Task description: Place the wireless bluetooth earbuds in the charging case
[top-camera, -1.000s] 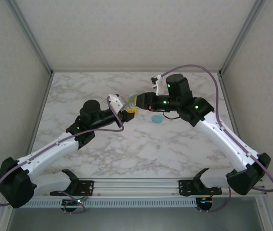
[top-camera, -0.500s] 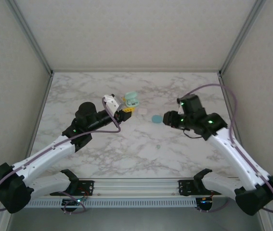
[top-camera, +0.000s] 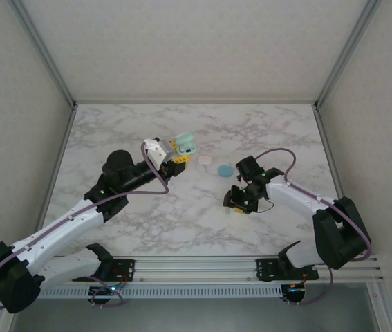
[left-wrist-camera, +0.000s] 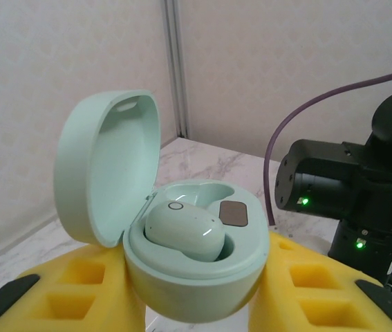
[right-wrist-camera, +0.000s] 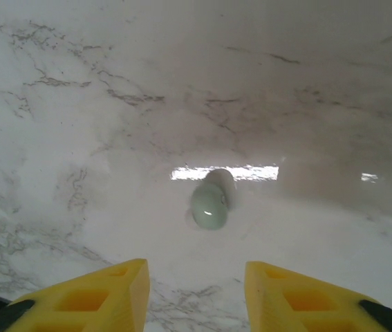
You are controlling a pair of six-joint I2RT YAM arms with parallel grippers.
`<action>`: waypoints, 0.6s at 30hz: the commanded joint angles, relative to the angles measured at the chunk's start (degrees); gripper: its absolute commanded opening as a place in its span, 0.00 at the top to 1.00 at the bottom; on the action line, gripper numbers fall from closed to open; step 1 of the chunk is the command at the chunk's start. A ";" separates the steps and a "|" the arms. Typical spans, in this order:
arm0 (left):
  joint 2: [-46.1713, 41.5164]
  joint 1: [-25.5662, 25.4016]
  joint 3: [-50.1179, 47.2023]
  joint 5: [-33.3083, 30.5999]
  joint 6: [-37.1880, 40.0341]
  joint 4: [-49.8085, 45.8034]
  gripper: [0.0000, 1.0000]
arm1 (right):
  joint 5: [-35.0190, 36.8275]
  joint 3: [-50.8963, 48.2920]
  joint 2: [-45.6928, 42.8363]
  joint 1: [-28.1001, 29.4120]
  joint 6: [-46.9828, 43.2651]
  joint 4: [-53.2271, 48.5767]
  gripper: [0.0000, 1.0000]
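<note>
Left jaws clasp the open mint case [left-wrist-camera: 194,287]. Right jaws gape over a loose earbud [right-wrist-camera: 208,206], right of it.

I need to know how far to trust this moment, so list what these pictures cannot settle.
Top view: the right arm's wrist covers the table spot beneath it.
Top view: the blue disc and the whitish piece beside it are too small to identify.
Left wrist view: the yellow fingers and the bottom edge hide the mint case's underside.
Right wrist view: the pale green earbud is blurred, its details unreadable.
</note>
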 commanded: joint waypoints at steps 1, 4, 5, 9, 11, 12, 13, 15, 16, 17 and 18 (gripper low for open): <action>-1.03 -0.35 0.09 -0.54 -0.37 0.38 0.79 | -1.74 -0.01 2.28 0.46 -0.30 2.63 0.58; -0.72 -0.35 0.25 -0.37 -0.22 0.21 0.79 | -1.69 0.40 4.00 0.57 -0.89 2.99 0.57; -0.65 -0.35 0.31 -0.37 -0.13 0.12 0.79 | -1.59 0.52 4.41 0.65 -0.96 3.05 0.57; -0.30 -0.35 0.66 -0.15 -0.07 -0.23 0.79 | -1.73 0.37 5.60 0.79 -1.11 3.99 0.57; -0.04 -0.35 0.85 -0.05 -0.16 -0.40 0.79 | -1.95 0.27 6.27 0.84 -1.08 4.64 0.57; 0.14 -0.35 1.04 -0.01 -0.11 -0.42 0.79 | -2.09 0.23 6.65 0.84 -1.16 4.82 0.56; 0.29 -0.36 1.13 0.08 -0.19 -0.49 0.79 | -2.13 0.32 6.91 0.95 -1.16 4.99 0.56; 0.63 -0.39 1.40 0.19 -0.21 -0.41 0.79 | -2.41 0.37 7.45 1.05 -1.31 5.27 0.56; 0.74 -0.43 1.47 0.16 -0.26 -0.27 0.79 | -2.45 0.53 7.64 1.13 -1.37 5.27 0.56; 0.81 -0.44 1.50 0.18 -0.18 -0.16 0.79 | -2.44 0.62 7.86 1.17 -1.50 5.27 0.56; 0.94 -0.44 1.57 0.17 -0.20 -0.02 0.79 | -2.37 0.72 7.99 1.19 -1.51 5.21 0.56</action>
